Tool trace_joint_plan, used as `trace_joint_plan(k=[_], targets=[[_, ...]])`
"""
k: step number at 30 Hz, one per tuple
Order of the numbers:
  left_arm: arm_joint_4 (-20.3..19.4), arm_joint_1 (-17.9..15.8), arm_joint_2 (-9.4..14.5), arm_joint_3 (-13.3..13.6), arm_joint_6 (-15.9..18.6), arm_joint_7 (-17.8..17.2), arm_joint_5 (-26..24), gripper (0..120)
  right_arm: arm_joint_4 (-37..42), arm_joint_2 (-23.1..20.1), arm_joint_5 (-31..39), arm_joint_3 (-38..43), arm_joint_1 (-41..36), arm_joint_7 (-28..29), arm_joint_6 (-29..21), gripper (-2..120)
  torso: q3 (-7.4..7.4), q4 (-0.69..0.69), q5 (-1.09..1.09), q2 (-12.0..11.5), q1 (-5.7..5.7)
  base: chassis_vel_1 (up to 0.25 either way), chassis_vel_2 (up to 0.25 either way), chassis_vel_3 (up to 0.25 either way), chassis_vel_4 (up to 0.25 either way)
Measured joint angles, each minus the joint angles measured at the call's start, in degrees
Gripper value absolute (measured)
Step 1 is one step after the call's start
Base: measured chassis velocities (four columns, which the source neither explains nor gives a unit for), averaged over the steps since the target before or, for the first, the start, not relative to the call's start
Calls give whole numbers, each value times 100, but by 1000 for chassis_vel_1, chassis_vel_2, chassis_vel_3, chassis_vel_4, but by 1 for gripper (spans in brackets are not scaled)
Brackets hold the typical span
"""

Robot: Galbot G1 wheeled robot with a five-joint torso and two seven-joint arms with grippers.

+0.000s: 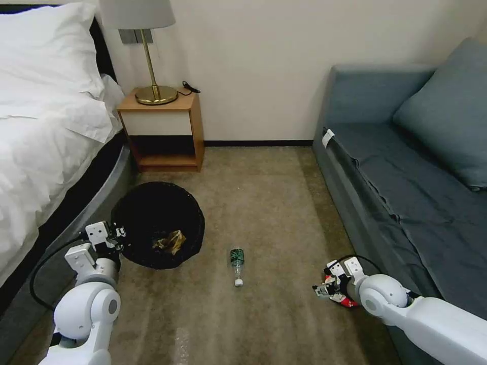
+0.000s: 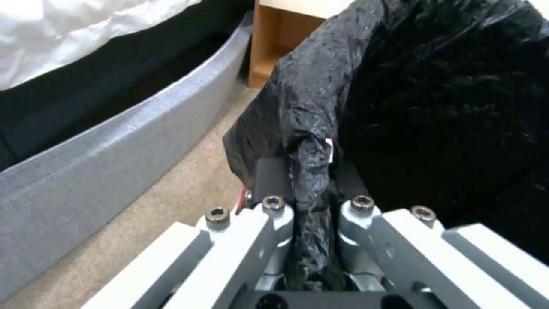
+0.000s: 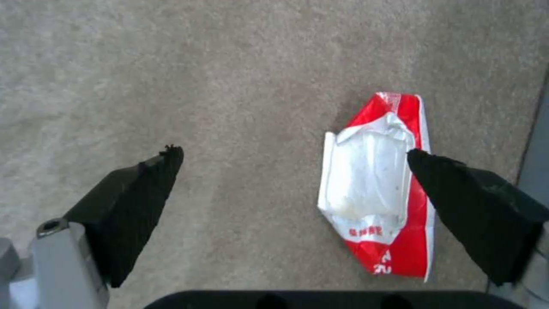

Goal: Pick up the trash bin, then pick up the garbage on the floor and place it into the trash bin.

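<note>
Left tool (image 2: pixel 312 201) clamped on bin (image 1: pixel 158 223) rim by bed. Right tool (image 3: pixel 291 171) wide open, empty, low over red-white wrapper (image 3: pixel 377 189) on carpet near sofa. Wrapper pickup in hand; next needs centering, closing. Bottle (image 1: pixel 237 259) waits mid-floor.

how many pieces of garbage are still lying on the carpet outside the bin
2: the bottle mid-carpet, and the red-and-white wrapper by the sofa under the open right gripper. Others may be hidden.

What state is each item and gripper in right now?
Round trash bin with black plastic liner: held at its rim, gold-brown wrapper inside.
Left gripper: shut on the liner's edge.
Right gripper: open, low over the carpet, one finger over the wrapper.
Red-and-white wrapper: flat on the carpet beside the sofa, not gripped.
Clear bottle with green label: lying on its side on the carpet, capped.
</note>
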Motion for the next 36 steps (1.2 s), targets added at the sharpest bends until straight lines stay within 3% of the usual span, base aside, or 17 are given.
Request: trace_joint_plan(k=[19, 36], targets=[[104, -68, 43, -55, 28, -30, 36, 4, -1094, 509, -247, -1108, 739, -194, 320, 100, 0, 0, 1, 0, 0, 0, 0, 0, 0], [183, -85, 38, -74, 5, -31, 40, 4, -1355, 354, -599, -1087, 746, -177, 234, 100, 0, 0, 0, 0, 0, 0, 0, 0, 0]])
